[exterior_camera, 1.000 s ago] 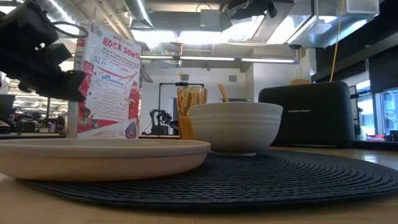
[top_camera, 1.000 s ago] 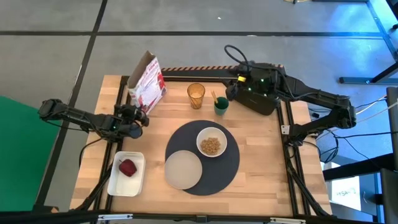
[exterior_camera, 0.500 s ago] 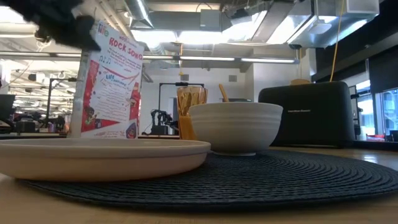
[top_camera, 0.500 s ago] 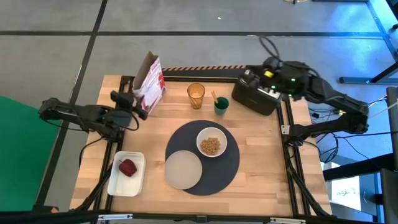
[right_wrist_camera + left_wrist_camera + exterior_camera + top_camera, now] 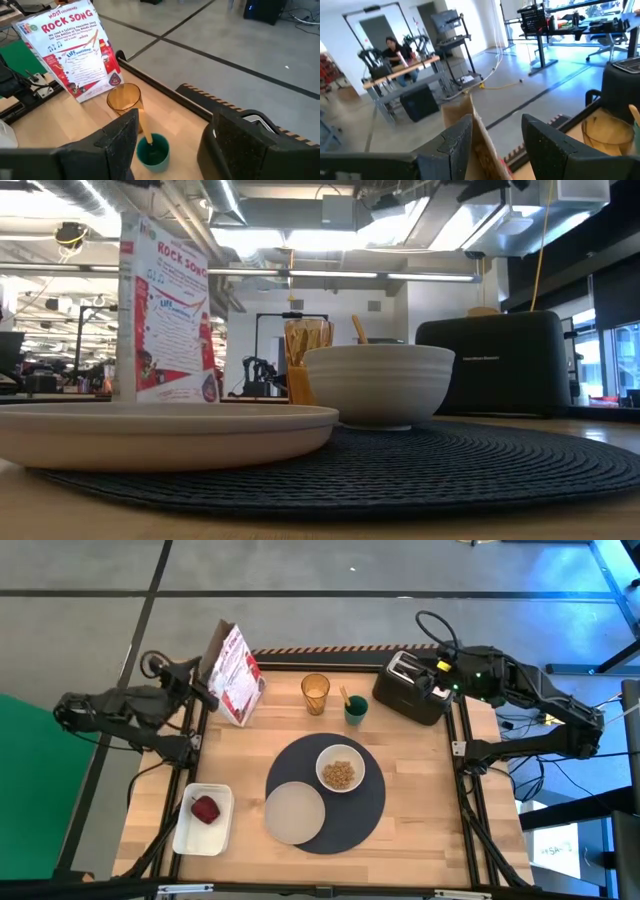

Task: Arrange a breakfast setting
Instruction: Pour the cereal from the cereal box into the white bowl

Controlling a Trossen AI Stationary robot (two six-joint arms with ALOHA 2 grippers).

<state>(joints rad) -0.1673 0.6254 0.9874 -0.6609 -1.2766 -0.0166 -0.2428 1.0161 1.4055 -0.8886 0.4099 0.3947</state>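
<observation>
Spoon [image 5: 343, 697] mostly hidden inside green cup [image 5: 355, 711], white bowl [image 5: 340, 773] of cereal and plate [image 5: 294, 812] on dark mat [image 5: 366, 808]; both hands [image 5: 200, 690] [image 5: 437, 688] parted, empty.

The table [image 5: 420, 790] is pale wood with a visible plank grain, framed in black metal rail. The mat [image 5: 450, 465] is dark, matt and coarsely woven in ridged rings. The bowl [image 5: 378, 385] looks glazed and ribbed, the plate [image 5: 160, 432] smooth and matt. The tumbler [image 5: 125, 100] is see-through amber with a gloss. The box [image 5: 77, 52] is printed card, the toaster [image 5: 490, 360] matt black.
</observation>
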